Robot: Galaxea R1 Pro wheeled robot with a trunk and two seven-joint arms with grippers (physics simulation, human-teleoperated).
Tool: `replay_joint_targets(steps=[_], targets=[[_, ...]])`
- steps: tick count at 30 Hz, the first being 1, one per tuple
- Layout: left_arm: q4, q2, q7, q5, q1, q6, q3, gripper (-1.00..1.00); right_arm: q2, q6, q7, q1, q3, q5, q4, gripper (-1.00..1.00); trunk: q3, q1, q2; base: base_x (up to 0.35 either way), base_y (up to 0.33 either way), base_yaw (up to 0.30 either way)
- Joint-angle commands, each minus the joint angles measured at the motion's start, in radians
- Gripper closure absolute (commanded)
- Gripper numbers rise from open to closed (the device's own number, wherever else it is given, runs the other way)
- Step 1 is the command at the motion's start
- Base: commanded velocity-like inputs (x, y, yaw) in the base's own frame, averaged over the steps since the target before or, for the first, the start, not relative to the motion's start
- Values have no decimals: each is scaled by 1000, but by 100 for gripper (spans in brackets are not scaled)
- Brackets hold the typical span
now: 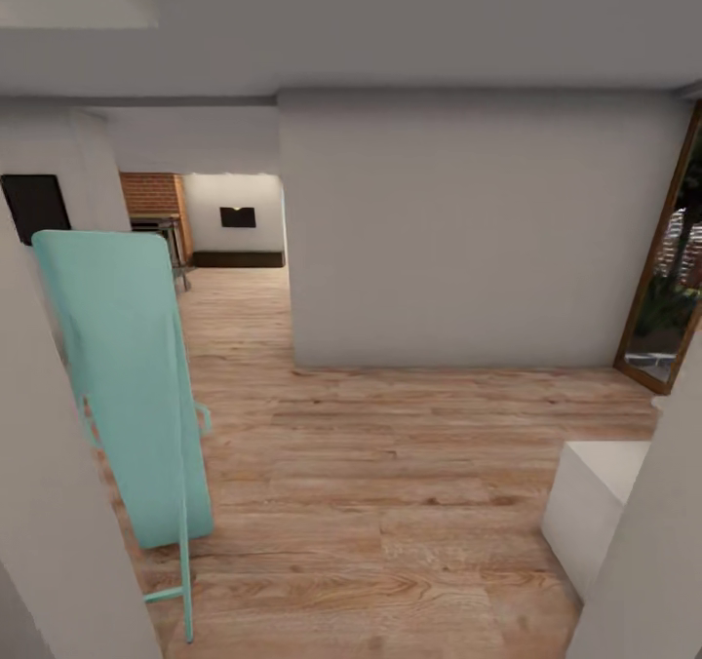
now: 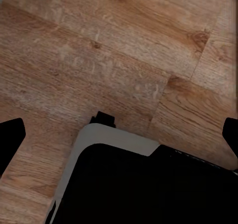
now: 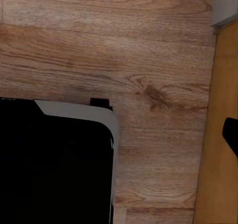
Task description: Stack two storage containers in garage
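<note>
Surveying: an indoor hallway scene from the head view, entries listed by apparent size.
Flooring: light wood plank floor (image 1: 390, 464) across the lower half of the head view, running back through an opening on the left toward a farther room; it also lies under both wrist views (image 2: 119, 60) (image 3: 109, 40).
Central wall: broad plain white wall (image 1: 478, 230) facing the camera, its base meeting the planks.
Ceiling: white, with a paler panel at the upper left corner.
Near-left wall: white wall edge (image 1: 49, 503) rising along the left margin.
Turquoise panel: tall mint-green board on a thin frame of the same colour (image 1: 127, 386), tilted back against the near-left wall, feet on the planks.
White block: low white box (image 1: 595, 513) at lower right, standing on the floor beside another white wall edge.
Door frame: wood-framed glazed opening (image 1: 668, 279) at far right, greenery behind it.
Far room: brick wall section (image 1: 151, 194), white back wall with a small dark rectangle (image 1: 238, 216).
Robot base: black body with light grey rounded rim (image 2: 119, 144) (image 3: 79, 112), seen from above.
Left tool: dark fingertips (image 2: 11, 139) at opposite edges of its wrist view, spread wide, nothing between them.
Right tool: one dark fingertip (image 3: 231, 132) visible; opening cannot be told.
Storage containers: neither bin can be located in these views.
</note>
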Motion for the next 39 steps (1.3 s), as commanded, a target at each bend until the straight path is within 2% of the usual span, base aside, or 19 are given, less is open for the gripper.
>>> replay_joint_targets(steps=[1, 39], targets=[[1, 0, -2, 1, -1, -3, 8, -100, 1, -5, 0, -1, 8, -7, 3, -100, -2, 1, -1, 323, 0, 0], [1, 0, -3, 1, -2, -3, 8, -100, 1, -5, -1, -1, 9, -7, 3, -100, -2, 1, -1, 323, 0, 0]])
